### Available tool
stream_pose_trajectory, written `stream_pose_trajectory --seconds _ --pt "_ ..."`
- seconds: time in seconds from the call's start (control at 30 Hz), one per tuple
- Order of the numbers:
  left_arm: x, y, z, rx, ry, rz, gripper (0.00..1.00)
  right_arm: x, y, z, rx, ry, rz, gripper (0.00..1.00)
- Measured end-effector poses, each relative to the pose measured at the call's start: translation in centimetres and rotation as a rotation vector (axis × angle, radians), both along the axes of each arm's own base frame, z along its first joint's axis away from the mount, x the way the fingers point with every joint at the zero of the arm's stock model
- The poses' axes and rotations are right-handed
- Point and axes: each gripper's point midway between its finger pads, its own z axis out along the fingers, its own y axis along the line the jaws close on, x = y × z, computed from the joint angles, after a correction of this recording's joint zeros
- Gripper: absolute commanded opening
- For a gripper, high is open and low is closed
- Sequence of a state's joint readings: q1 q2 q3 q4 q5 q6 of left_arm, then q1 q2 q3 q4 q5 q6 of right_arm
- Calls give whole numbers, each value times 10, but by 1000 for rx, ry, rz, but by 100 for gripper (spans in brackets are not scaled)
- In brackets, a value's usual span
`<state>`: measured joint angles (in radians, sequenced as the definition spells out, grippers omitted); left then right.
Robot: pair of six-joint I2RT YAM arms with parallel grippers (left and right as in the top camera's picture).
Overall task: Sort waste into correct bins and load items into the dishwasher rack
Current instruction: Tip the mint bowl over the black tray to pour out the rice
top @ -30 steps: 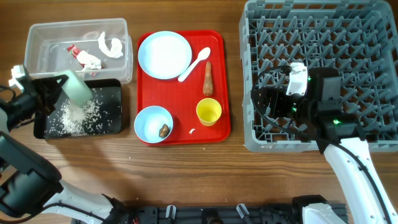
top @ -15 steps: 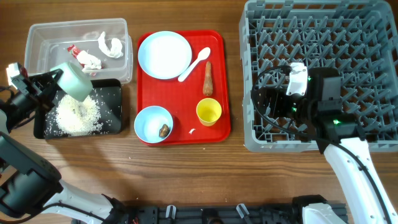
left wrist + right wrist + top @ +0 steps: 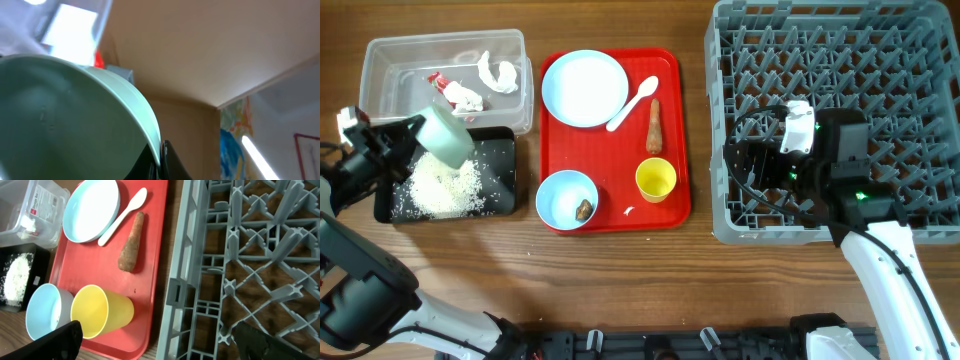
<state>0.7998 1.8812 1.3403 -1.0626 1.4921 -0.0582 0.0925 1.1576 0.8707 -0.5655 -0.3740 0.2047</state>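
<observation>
Wood-grain tabletop [image 3: 620,270] lies under both my arms. My left pincer [image 3: 402,138] is clamped on the rim of the tilted bowl [image 3: 445,135], smooth pale blue-green. Right beneath it sits the shallow black tray [image 3: 508,200] with a heap of loose white rice [image 3: 445,187]. Just beyond that, the clear tub [image 3: 380,70] holds a red-and-white wrapper [image 3: 440,80] and crumpled paper [image 3: 498,72]. My left wrist camera shows the bowl's curved side and the room beyond. My right pincer [image 3: 745,172] gapes wide and empty over the near corner of the grey pegged rack [image 3: 920,60]. To its left, the glossy red tray [image 3: 620,170] carries a round plate [image 3: 92,210], a white spoon [image 3: 122,216], a rough carrot stick [image 3: 130,242], a yellow cup [image 3: 100,312] and a second bowl [image 3: 567,198]. Only the overhead view shows the brown lump [image 3: 583,209] in that bowl.
</observation>
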Motion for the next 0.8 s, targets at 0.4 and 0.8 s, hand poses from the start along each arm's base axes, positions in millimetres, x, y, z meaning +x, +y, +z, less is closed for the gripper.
stream_pose_trajectory --seconds 0.4,0.8 --pt "6 11 -23 51 135 29 4 0 0 0 0 2 0 99" --pt "8 -5 -11 35 130 -2 4 0 0 -1 0 2 0 99"
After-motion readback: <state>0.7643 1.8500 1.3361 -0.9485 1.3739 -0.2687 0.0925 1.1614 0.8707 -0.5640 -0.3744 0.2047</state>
